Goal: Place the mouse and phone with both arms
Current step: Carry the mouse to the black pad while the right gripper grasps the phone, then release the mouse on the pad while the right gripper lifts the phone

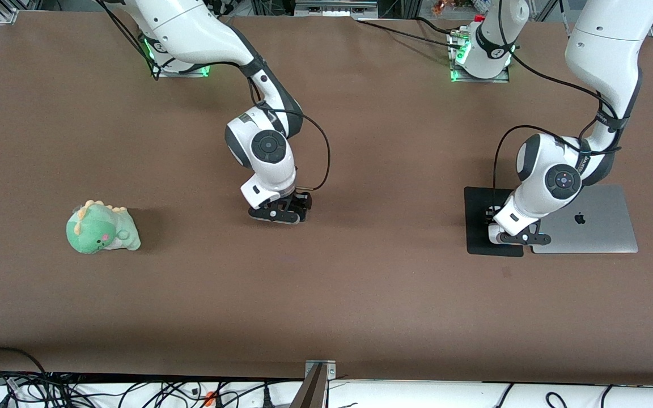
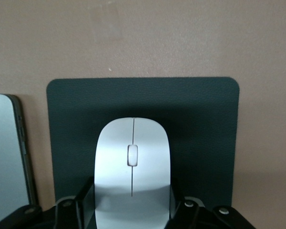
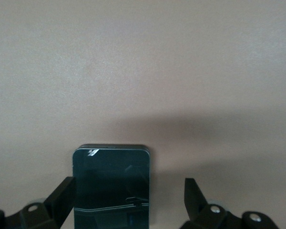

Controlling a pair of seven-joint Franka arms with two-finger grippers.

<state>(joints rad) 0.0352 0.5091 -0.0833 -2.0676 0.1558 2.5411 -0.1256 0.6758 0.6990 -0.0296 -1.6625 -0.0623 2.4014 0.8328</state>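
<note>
Brown table [image 1: 360,294] lies bare around parted right fingers [image 3: 62,193] straddling phone [image 3: 112,186]; left fingers [image 2: 86,200] flank mouse [image 2: 132,167], grip unclear

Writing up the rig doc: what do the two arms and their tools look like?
Both arms are glossy white jointed shells with black bands at the joints and round dark caps; the left arm's cap carries small coloured dots. Thin black cables loop loosely along each, as on the right arm. Each base glows green. The left tool and right tool are black two-finger units with visible screws.
</note>
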